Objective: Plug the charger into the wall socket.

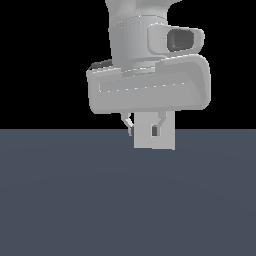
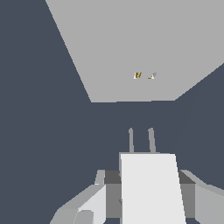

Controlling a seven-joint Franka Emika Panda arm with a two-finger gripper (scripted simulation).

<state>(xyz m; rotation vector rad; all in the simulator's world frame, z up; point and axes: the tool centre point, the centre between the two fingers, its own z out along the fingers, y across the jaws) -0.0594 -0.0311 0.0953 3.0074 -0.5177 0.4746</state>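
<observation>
In the wrist view the charger (image 2: 151, 188) is a white block with two grey prongs (image 2: 141, 140) pointing at the wall socket (image 2: 131, 43). The socket is a light-grey plate with two small gold slots (image 2: 144, 75). A strip of dark floor separates the prongs from the plate, and the slots sit nearly in line with them. My gripper (image 2: 143, 175) is shut on the charger, one finger on each side. In the exterior view the gripper (image 1: 145, 124) hangs in front of the socket (image 1: 167, 140), and the charger (image 1: 155, 131) shows only as a small grey patch.
A flat dark blue-grey floor (image 1: 75, 200) spreads around the socket. The arm's large grey hand (image 1: 150, 87) fills the upper middle of the exterior view and hides the top of the plate.
</observation>
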